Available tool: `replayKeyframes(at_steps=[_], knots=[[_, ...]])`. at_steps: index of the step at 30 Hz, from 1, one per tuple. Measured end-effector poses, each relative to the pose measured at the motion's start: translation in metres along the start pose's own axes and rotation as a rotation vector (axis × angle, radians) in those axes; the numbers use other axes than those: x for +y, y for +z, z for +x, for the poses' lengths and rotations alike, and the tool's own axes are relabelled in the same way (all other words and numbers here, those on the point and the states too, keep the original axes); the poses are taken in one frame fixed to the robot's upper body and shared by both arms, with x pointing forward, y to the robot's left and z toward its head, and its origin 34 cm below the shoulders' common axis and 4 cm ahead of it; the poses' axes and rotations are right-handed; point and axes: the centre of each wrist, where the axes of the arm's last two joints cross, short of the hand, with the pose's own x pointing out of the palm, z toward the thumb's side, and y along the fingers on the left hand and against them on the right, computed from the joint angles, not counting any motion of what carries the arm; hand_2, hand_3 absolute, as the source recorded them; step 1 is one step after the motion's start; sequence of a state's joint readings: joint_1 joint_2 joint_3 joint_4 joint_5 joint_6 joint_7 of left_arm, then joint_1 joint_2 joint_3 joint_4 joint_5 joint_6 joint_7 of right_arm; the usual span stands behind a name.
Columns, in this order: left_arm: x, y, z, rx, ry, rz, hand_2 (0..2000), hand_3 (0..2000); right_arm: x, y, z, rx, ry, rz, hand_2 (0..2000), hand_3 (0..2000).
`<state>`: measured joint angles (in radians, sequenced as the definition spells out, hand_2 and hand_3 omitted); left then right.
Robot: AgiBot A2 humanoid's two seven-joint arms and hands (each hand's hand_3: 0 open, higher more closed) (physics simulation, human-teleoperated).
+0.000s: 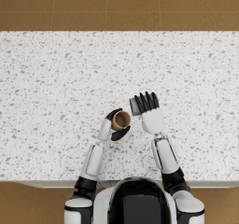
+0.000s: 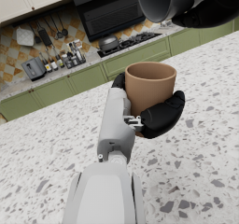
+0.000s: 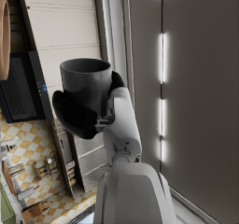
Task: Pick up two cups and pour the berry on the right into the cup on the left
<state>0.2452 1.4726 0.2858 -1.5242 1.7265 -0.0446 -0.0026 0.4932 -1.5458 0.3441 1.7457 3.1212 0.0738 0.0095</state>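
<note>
My left hand grips a brown cup upright above the speckled counter; the left wrist view shows the same brown cup wrapped by the dark fingers. Its inside is partly visible there. My right hand holds a dark grey cup tipped on its side, mouth toward the brown cup and just right of it. In the right wrist view that grey cup sits in the right hand. The grey cup's mouth hangs above the brown one. No berry shows in any view.
The counter's far edge meets a brown floor, and its near edge runs just before my chest. A stove, cabinets and hanging utensils stand in the background beyond the counter.
</note>
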Motion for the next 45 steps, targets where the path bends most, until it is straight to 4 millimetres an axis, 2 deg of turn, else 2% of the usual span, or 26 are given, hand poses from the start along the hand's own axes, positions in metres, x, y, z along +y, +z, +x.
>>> replayKeyframes(at_steps=[11, 12, 13, 20, 45], knots=[[0.003, -0.001, 0.001, -0.012, 0.003, -0.005, 2000, 1280, -0.001, 0.004, -0.008, 0.335, -0.031, 0.015, 2000, 1280], [0.003, 0.0, 0.001, -0.013, 0.005, -0.004, 2000, 1280, -0.005, 0.011, -0.013, 0.439, -0.06, -0.079, 2000, 1280], [0.003, 0.0, 0.001, -0.014, 0.006, -0.004, 2000, 1280, -0.003, 0.004, -0.01, 0.495, -0.059, -0.074, 2000, 1280], [0.006, 0.0, 0.001, -0.021, 0.014, -0.003, 2000, 1280, -0.001, 0.002, -0.01, 0.693, -0.063, -0.048, 2000, 1280], [0.002, 0.0, -0.002, -0.028, 0.03, -0.007, 2000, 1280, 0.003, 0.002, -0.008, 0.734, -0.045, -0.028, 2000, 1280]])
